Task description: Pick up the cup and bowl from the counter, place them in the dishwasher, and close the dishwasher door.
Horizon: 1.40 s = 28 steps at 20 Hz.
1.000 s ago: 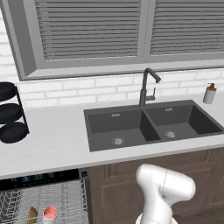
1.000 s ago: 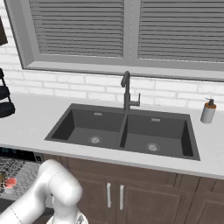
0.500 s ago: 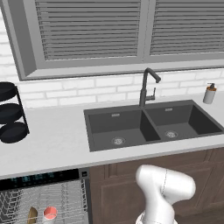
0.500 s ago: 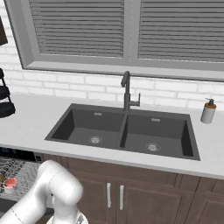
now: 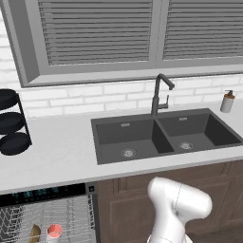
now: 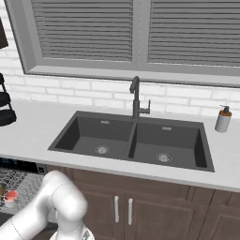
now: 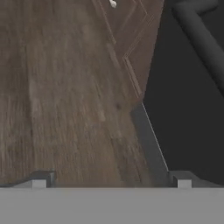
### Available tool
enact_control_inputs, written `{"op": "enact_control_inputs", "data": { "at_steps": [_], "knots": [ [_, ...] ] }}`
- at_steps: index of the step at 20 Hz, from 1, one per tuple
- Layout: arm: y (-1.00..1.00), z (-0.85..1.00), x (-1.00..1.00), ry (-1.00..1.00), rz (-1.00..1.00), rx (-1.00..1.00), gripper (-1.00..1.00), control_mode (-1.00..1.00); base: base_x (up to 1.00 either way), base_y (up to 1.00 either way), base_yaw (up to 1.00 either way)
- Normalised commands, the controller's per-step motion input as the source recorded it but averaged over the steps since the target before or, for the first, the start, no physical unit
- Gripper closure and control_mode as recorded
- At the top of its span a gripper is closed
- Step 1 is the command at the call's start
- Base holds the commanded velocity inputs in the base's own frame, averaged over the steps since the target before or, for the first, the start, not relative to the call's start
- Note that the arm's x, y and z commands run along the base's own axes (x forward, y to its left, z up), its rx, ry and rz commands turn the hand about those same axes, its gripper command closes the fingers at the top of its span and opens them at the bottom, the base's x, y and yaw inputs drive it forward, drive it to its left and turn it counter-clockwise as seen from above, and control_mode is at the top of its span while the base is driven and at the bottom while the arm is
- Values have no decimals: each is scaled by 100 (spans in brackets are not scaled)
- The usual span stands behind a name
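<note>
The dishwasher [image 5: 45, 193] stands open under the counter [image 5: 61, 156] at the lower left, its black control strip lit. In its silver wire rack the white cup [image 5: 54, 231] with the coral inside sits upright, and the brown bowl [image 5: 34, 233] stands on edge just left of it. The cup [image 6: 10, 196] also shows at the left edge of the right base view. In the hand view my gripper [image 7: 111, 183] is open, fingertips [image 7: 39, 181] wide apart with nothing between them, low over the wooden floor. The dark dishwasher door [image 7: 188, 96] lies to its right, its grey edge running between the tips.
A dark double sink [image 5: 161, 135] with a black faucet [image 5: 159, 92] is set in the counter. A soap dispenser [image 5: 228, 101] stands at the right, and a black tiered rack [image 5: 12, 123] at the far left. Brown cabinet doors [image 6: 140, 206] are below the sink.
</note>
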Motion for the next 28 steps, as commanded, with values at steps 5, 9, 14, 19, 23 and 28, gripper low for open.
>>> {"op": "enact_control_inputs", "data": {
  "at_steps": [5, 9, 14, 19, 23, 28],
  "knots": [
    [-63, -100, 26, -22, -1, -38, -100, -100, 0, 0, 0],
    [-92, -100, 28, -34, -6, -38, -100, -100, 0, 0, 0],
    [-100, -100, 20, -25, -12, -32, -100, -100, 0, 0, 0],
    [-99, -99, 41, -44, -17, -32, -100, -100, 0, 0, 0],
    [-46, -33, 84, -62, -6, -15, -100, -100, 0, 0, 0],
    [0, 0, 98, -60, 0, 0, -100, -100, 0, 0, 0]
  ]
}}
